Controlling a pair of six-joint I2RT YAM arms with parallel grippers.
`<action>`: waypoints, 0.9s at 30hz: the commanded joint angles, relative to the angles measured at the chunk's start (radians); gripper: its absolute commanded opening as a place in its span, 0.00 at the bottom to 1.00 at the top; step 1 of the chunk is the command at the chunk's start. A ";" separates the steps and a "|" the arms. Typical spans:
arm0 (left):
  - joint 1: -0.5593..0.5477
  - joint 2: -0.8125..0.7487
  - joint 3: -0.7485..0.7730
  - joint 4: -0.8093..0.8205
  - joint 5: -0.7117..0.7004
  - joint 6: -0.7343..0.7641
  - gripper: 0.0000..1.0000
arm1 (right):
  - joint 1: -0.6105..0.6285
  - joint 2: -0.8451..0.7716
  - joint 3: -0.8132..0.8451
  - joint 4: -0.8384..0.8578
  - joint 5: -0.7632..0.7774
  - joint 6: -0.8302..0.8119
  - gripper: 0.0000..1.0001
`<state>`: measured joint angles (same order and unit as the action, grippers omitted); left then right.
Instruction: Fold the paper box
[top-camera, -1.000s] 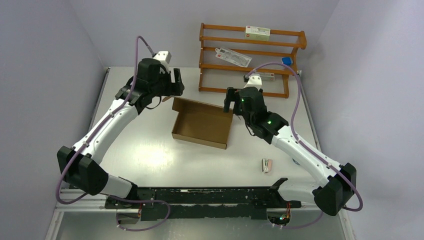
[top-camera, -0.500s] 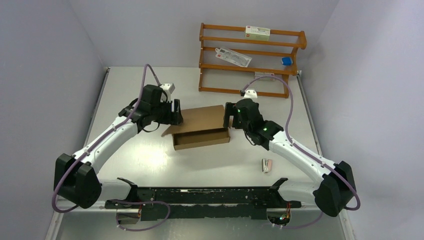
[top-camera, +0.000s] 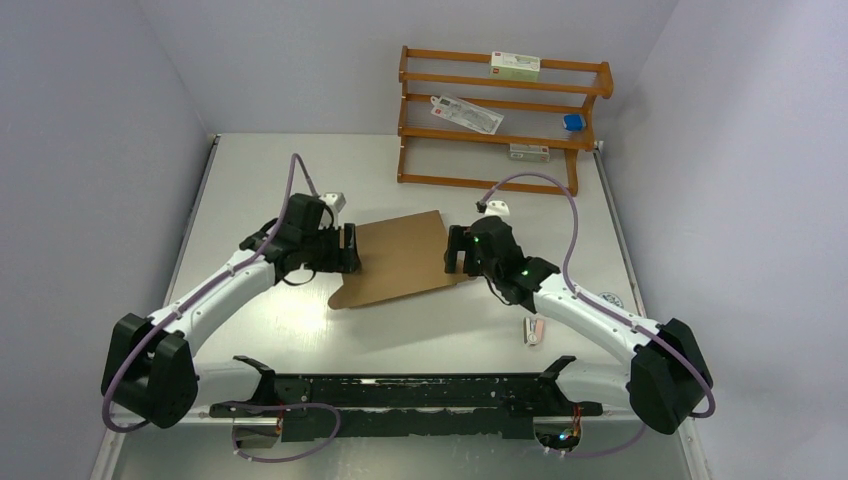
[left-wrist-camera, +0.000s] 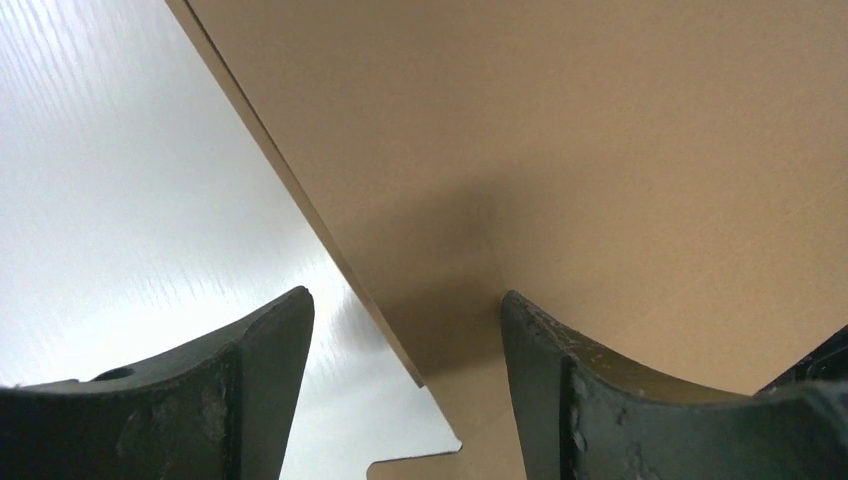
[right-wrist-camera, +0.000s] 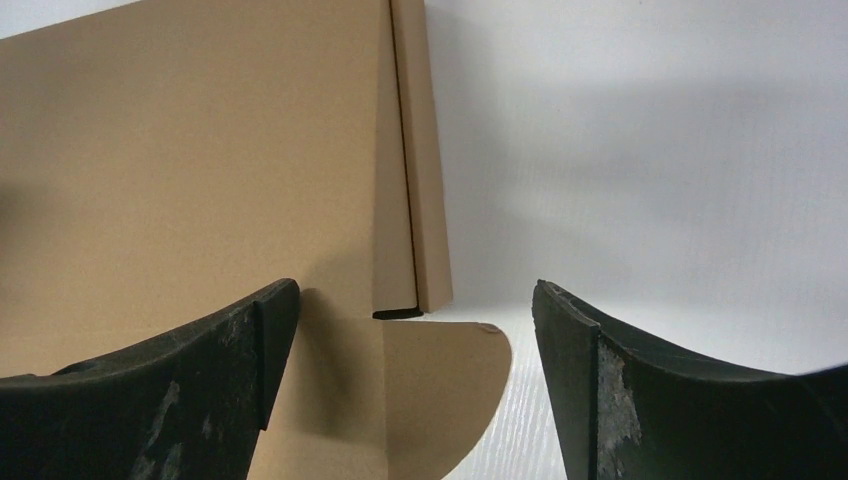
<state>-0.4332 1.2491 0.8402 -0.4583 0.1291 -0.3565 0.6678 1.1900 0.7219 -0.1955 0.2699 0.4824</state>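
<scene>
Brown corrugated cardboard: the paper box (top-camera: 400, 255), which we record lying low in the middle of the desk (top-camera: 300, 330), broad panel uppermost, between the two pincers. Left pincer (top-camera: 349, 248): at the box's left edge, jaws apart, cardboard edge in the gap, nothing clamped. Right pincer (top-camera: 456, 250): at the right edge, jaws wide over a rounded flap, gripping nothing. We also list a small stapler-like tool beside the right arm
</scene>
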 joint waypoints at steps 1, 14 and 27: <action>0.005 -0.046 -0.084 0.048 -0.020 -0.063 0.72 | -0.004 0.002 -0.051 0.083 -0.026 -0.003 0.89; -0.010 0.015 -0.208 0.212 0.005 -0.132 0.56 | -0.006 0.057 -0.225 0.303 -0.046 -0.037 0.79; -0.058 0.119 -0.133 0.313 -0.086 -0.120 0.54 | -0.028 0.019 -0.208 0.307 -0.027 -0.094 0.76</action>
<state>-0.4801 1.3502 0.6868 -0.1452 0.1104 -0.4904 0.6552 1.2415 0.4984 0.1314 0.2356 0.4240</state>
